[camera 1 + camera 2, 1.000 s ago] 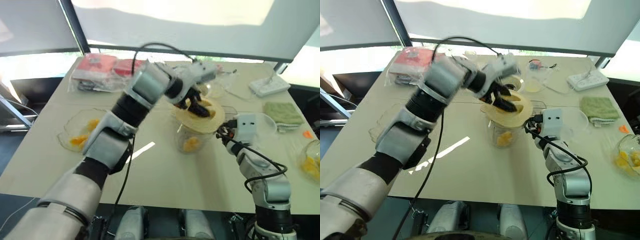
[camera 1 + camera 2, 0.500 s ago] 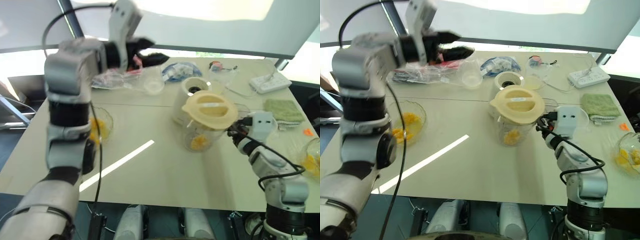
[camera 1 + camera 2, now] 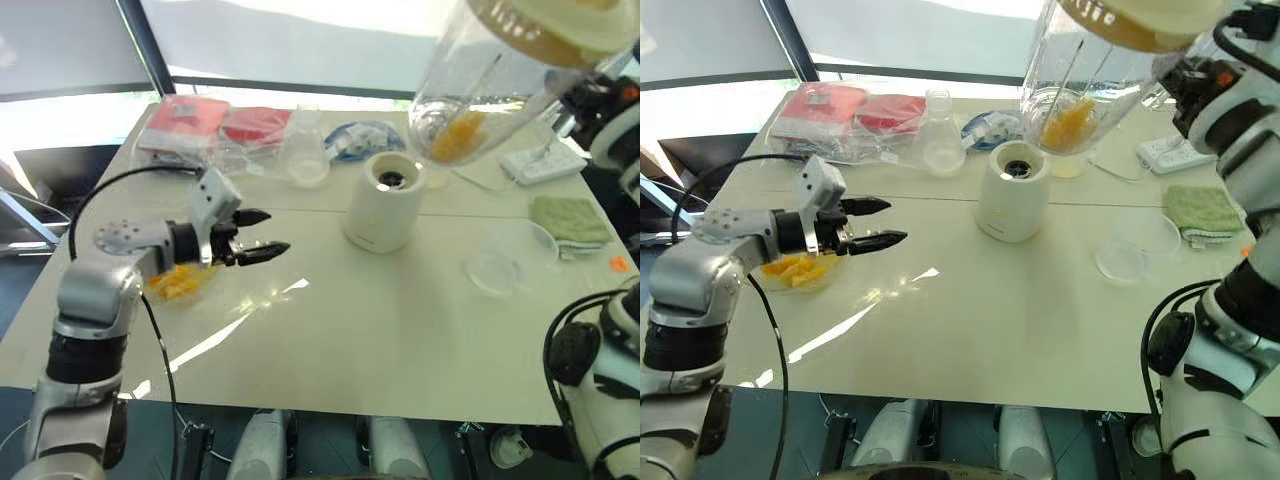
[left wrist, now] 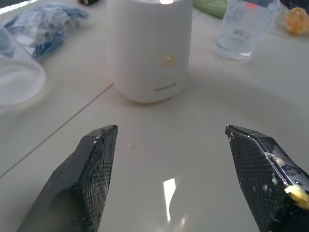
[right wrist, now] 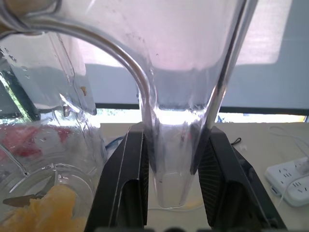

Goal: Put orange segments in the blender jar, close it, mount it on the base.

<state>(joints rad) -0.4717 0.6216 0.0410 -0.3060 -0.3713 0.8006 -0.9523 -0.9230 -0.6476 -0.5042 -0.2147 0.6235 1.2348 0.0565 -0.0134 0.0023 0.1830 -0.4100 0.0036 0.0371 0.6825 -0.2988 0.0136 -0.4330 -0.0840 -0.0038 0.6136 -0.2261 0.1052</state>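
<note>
The clear blender jar [image 3: 480, 75] hangs tilted in the air above and to the right of the white base [image 3: 383, 200]. Its cream lid [image 3: 560, 18] is on, and orange segments [image 3: 458, 135] lie in its bottom. My right gripper [image 5: 171, 159] is shut on the jar's clear handle [image 5: 145, 96], one finger on each side. The base stands upright mid-table with its socket open on top. My left gripper [image 3: 265, 232] hovers open and empty low over the table, left of the base and beside a glass bowl of orange segments [image 3: 175, 283]. A bit of orange sticks to one of its fingertips [image 4: 294, 191].
An empty clear bowl [image 3: 510, 255] sits right of the base, with a green cloth [image 3: 570, 218] and a power strip [image 3: 540, 160] beyond it. Red packets [image 3: 200, 130], a clear flask [image 3: 307, 160] and a blue packet [image 3: 352, 140] line the back.
My right gripper has lifted the lidded jar off the table to high above the base. My left arm let go of the lid, swung up and back, then came down low by the left bowl.
</note>
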